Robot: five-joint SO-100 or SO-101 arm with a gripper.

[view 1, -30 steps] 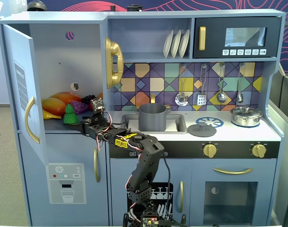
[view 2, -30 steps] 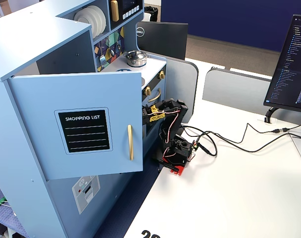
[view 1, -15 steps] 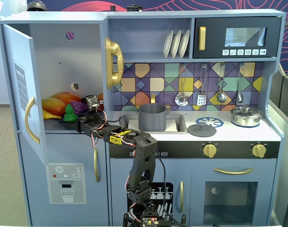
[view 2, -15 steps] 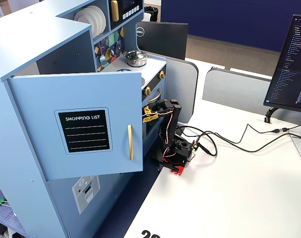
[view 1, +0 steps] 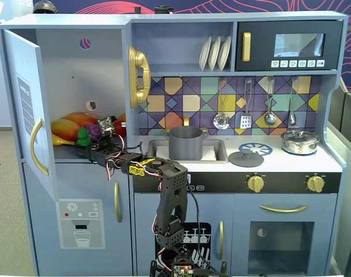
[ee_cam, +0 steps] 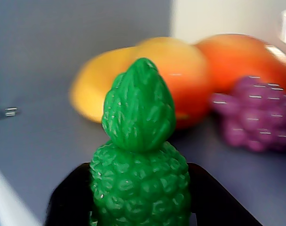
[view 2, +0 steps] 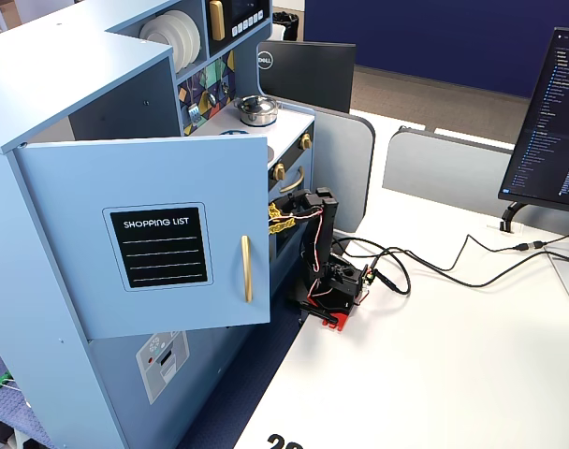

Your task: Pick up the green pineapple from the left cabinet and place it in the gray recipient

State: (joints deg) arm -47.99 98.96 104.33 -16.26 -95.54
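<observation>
A white bench [view 2: 472, 355] stretches away from the tool, with gray partition panels [view 2: 444, 173] beyond. A dark monitor [view 2: 551, 122] stands farther off against a navy wall [view 2: 425, 37].

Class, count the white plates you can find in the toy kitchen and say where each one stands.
3: plates stand upright side by side on the top shelf left of the microwave; others may be hidden.

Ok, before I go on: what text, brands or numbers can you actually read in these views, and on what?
"SHOPPING LIST" on the black panel of the open cabinet door.
"DELL" on the back of the black monitor.
Too small or blurred to read: the computer screen, the microwave buttons, the gray door sticker, the yellow arm tag, and the cut-off digits at the table edge.
</observation>
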